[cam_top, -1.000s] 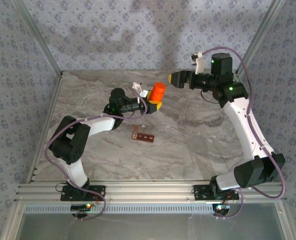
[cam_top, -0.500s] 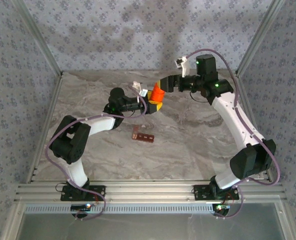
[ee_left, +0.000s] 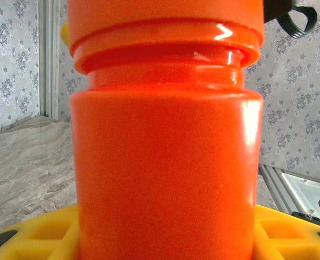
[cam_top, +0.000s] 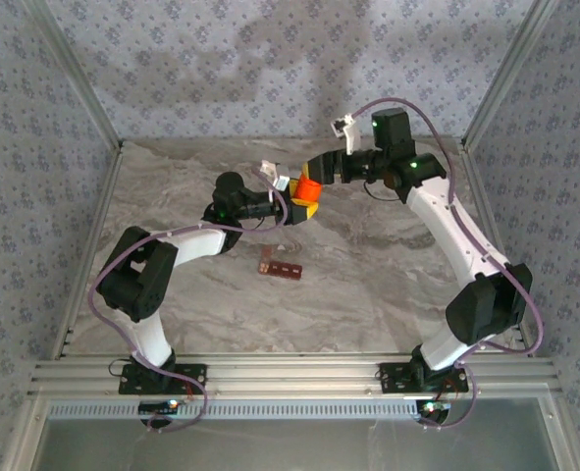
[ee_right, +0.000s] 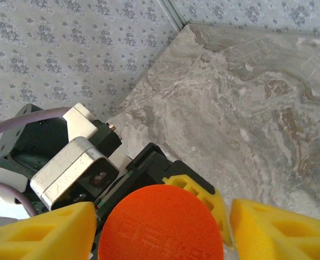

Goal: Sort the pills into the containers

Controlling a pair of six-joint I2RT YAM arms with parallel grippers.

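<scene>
Marble tabletop (cam_top: 388, 285) holds dark red-brown four-cell containers (cam_top: 280, 267); left claw (cam_top: 298, 206) clamps orange bottle (ee_left: 165, 162), right claw (cam_top: 316, 177) straddles cap (ee_right: 160, 230), grip unclear

Lab test cell — aluminium frame (cam_top: 290, 374), patterned walls (cam_top: 270, 69), marble tabletop (cam_top: 368, 265).

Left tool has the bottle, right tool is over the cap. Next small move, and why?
Probably close the right tool on the cap. Its yellow fingers sit either side of the cap with a sliver of gap on one side, so it isn't gripped yet. The left tool clamps the bottle by its body, which should brace a twist.
</scene>
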